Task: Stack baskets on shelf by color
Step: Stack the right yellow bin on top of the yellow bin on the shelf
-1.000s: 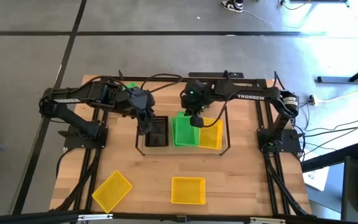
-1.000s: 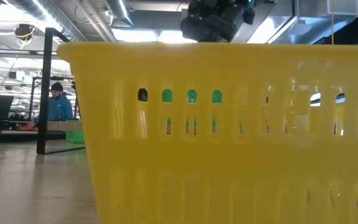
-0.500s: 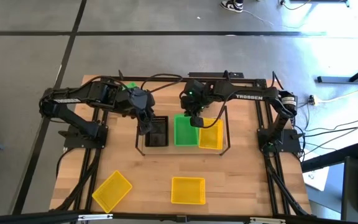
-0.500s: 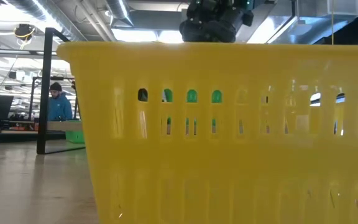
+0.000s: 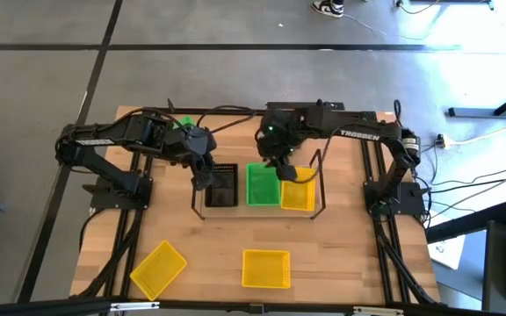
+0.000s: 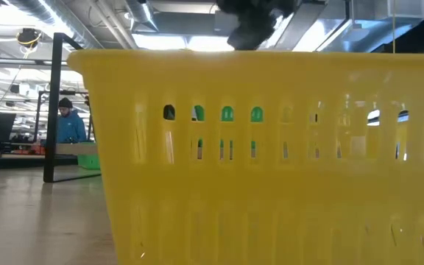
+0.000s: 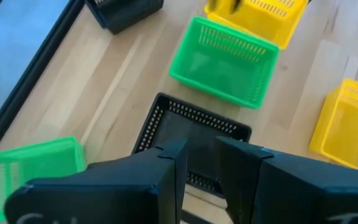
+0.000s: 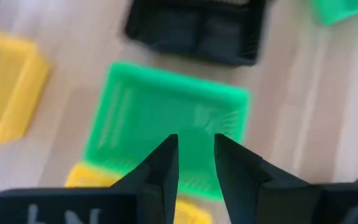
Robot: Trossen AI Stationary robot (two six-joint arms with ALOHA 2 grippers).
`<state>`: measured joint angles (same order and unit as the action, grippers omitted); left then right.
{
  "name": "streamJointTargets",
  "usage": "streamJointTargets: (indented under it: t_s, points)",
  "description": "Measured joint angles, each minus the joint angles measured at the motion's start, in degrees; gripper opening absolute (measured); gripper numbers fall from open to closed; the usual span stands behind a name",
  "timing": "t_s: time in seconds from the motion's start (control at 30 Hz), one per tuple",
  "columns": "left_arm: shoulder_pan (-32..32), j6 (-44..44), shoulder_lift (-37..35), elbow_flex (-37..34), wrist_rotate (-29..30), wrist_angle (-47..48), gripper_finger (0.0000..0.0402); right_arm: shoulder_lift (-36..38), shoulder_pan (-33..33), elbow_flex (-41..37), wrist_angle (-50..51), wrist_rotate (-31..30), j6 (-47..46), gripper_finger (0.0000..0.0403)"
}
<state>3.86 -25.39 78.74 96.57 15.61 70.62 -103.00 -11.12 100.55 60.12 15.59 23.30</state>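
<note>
The shelf (image 5: pixel 257 216) holds three baskets side by side: a black basket (image 5: pixel 223 185), a green basket (image 5: pixel 262 184) and a yellow basket (image 5: pixel 299 192). My right gripper (image 8: pixel 196 163) hangs open above the green basket (image 8: pixel 166 121), clear of it. My left gripper (image 7: pixel 201 167) is open over the black basket (image 7: pixel 194 127), at its left rim (image 5: pixel 204 178). Two more yellow baskets (image 5: pixel 158 268) (image 5: pixel 265 268) stand on the table near its front edge. Another green basket (image 5: pixel 183 123) sits at the far left, behind the left arm.
The nearer yellow basket (image 6: pixel 271 162) fills the low view, and green shows through its holes. A black frame (image 5: pixel 372 158) runs round the tabletop. Another black basket (image 7: pixel 126 9) lies outside the shelf. A person (image 6: pixel 68 125) sits in the room beyond.
My right gripper has opened, let go of the green basket and risen. The green basket, tilted a second ago, now lies flat in the shelf's middle place between the black and yellow ones.
</note>
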Motion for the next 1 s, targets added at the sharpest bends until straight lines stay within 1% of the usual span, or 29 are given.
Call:
streamJointTargets:
  t_s: [0.07,0.13,0.3,0.37,0.5,0.57,0.7,0.87,1.0]
  points:
    - [0.0,-0.05,0.0,0.0,0.0,0.61,0.0069,0.0,1.13,2.43,4.62,0.14,2.18,0.0099]
    - [0.0,-0.03,0.0,0.0,0.0,0.86,0.0069,0.02,2.02,4.41,7.64,0.16,2.35,0.0099]
    - [0.55,0.03,0.0,0.0,0.01,1.41,0.0069,0.22,3.37,6.67,14.2,0.44,2.46,0.0099]
    - [0.99,0.32,0.0,0.0,-0.02,2.18,0.0069,0.78,3.64,6.18,17.44,2.48,2.52,0.0099]
    - [2.31,0.31,0.0,0.0,-0.01,3.64,0.0069,2.89,5.44,3.97,22.12,9.15,2.56,0.0099]
    - [2.99,0.3,0.0,0.0,-0.03,3.69,0.0069,3.8,7.64,2.15,22.21,9.92,2.26,0.01]
    - [4.58,0.31,0.0,0.0,-0.12,3.67,0.0069,4.55,13.28,-1.95,21.36,9.31,-0.78,0.01]
    - [6.2,0.46,0.0,0.0,-0.26,3.63,0.0069,4.55,19.24,-7.71,15.95,4.08,-5.82,0.01]
    - [7.27,0.46,0.0,0.0,-0.28,3.55,0.0069,4.55,22.14,-11.35,11.3,3.52,-9.54,0.01]
